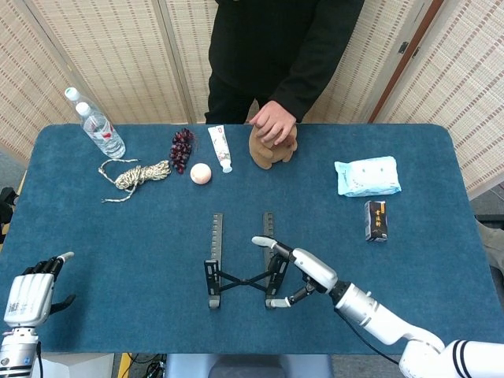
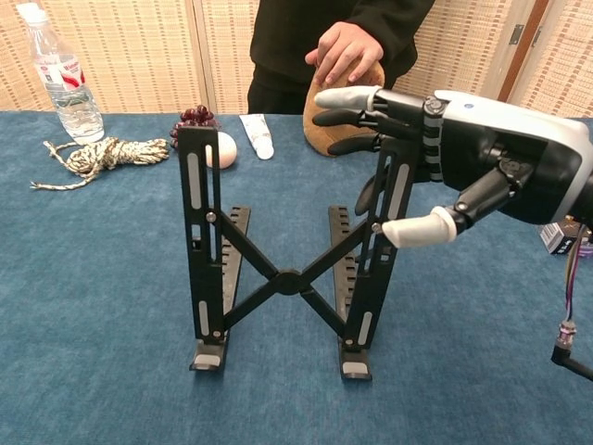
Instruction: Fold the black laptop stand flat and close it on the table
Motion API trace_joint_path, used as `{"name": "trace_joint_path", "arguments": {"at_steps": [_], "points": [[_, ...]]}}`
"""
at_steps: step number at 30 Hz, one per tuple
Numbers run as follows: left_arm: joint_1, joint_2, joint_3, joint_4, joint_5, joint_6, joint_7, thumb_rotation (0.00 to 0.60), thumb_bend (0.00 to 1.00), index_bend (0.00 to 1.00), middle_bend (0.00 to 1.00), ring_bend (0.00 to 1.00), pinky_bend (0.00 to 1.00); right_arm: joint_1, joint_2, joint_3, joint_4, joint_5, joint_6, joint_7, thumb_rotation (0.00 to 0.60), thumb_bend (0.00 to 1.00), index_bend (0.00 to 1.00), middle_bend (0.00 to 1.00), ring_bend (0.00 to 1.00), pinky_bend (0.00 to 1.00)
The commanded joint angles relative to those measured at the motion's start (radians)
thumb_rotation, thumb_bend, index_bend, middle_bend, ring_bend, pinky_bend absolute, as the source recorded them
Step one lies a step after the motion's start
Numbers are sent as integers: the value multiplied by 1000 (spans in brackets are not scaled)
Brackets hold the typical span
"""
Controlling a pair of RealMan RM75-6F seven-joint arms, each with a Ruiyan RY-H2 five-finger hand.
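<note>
The black laptop stand (image 1: 240, 277) stands open in the middle of the blue table (image 1: 409, 276). Its two uprights are raised and joined by an X brace (image 2: 289, 281), and its base rails (image 1: 216, 228) lie flat behind. My right hand (image 1: 307, 272) is at the top of the right upright (image 2: 384, 232). Its extended fingers (image 2: 357, 97) lie against the upright's far side. The thumb (image 2: 422, 227) hangs just to the near right of the upright, and contact is unclear. My left hand (image 1: 27, 295) hovers open over the table's near left corner, holding nothing.
Along the far edge lie a water bottle (image 1: 98, 126), a rope bundle (image 1: 138, 175), grapes (image 1: 182, 148), a pale ball (image 1: 201, 173), a tube (image 1: 221, 147) and a brown plush (image 1: 272, 150) under a person's hand. A wipes pack (image 1: 367, 175) and a small black box (image 1: 378, 220) sit at the right.
</note>
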Motion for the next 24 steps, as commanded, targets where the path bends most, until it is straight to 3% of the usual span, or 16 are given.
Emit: {"name": "trace_joint_path", "arguments": {"at_steps": [1, 24], "points": [[1, -1, 1, 0, -2, 0, 0, 600, 63, 227, 334, 343, 456, 5, -3, -9, -2, -10, 3, 4, 600, 0, 91, 88, 108, 372], [10, -14, 4, 22, -3, 2, -13, 600, 63, 227, 341, 344, 457, 26, 0, -54, -51, -56, 32, -39, 600, 0, 91, 88, 104, 372]]}}
